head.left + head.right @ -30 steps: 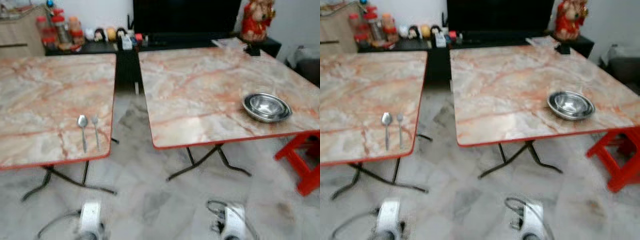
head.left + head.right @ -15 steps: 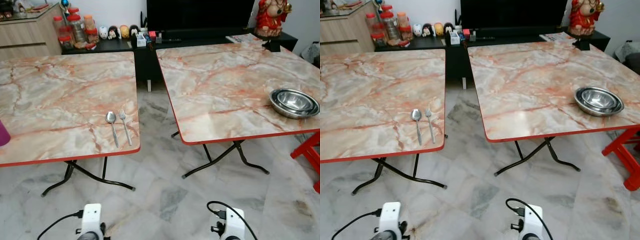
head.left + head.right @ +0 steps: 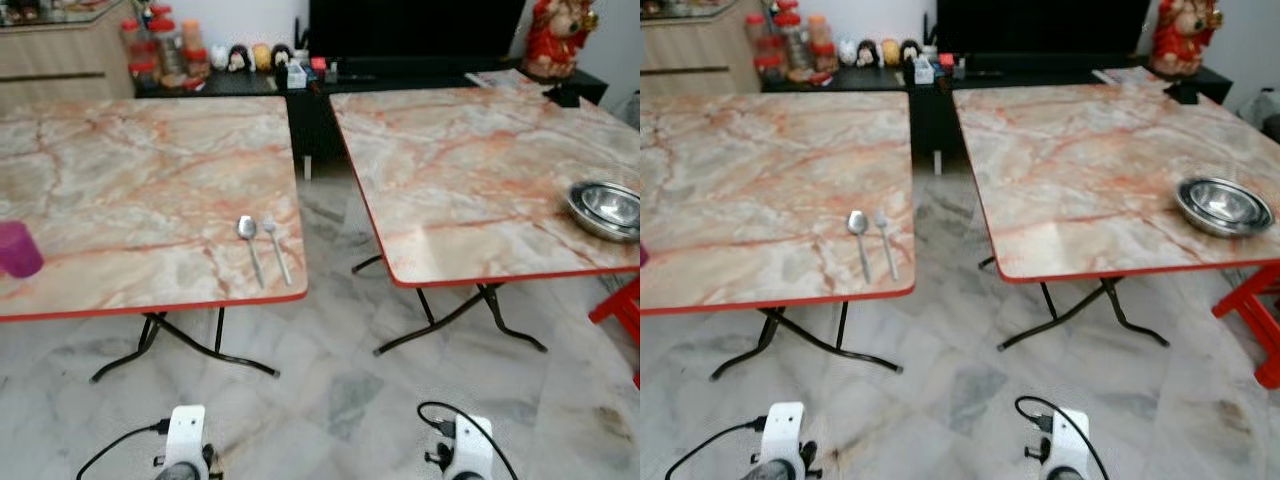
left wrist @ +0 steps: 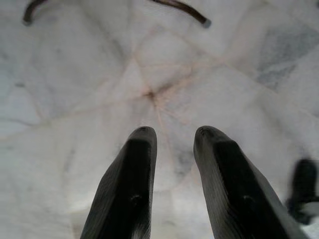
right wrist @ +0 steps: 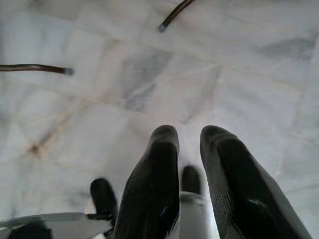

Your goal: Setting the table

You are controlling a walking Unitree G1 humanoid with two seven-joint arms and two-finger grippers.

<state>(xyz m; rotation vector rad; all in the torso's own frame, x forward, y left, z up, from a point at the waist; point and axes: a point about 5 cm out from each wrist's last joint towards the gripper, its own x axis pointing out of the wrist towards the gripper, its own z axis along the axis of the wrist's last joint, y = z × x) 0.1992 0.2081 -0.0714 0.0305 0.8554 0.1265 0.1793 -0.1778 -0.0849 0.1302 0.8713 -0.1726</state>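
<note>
Two marble-patterned folding tables (image 3: 120,190) stand apart. Steel spoon (image 3: 248,240) and fork (image 3: 274,245) lie near the left table's near edge; steel bowls (image 3: 606,208) sit far right. Left gripper (image 4: 172,137) and right gripper (image 5: 189,137) hang over the floor, fingers slightly parted, empty.

Both arms hang low — left tool (image 4: 172,144) & right tool (image 5: 189,144) fingers slightly apart.

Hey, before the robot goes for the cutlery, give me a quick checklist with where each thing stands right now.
1. Spoon and fork side by side near the left table's front edge: ok.
2. Both grippers empty, hanging over the floor; left gripper and right gripper open with a small gap: ok.
3. Steel bowls on the right table, away from the cutlery: ok.
4. Pink cup upright at the left table's far left: ok.
5. Cutlery within reach from here: cannot tell.
</note>
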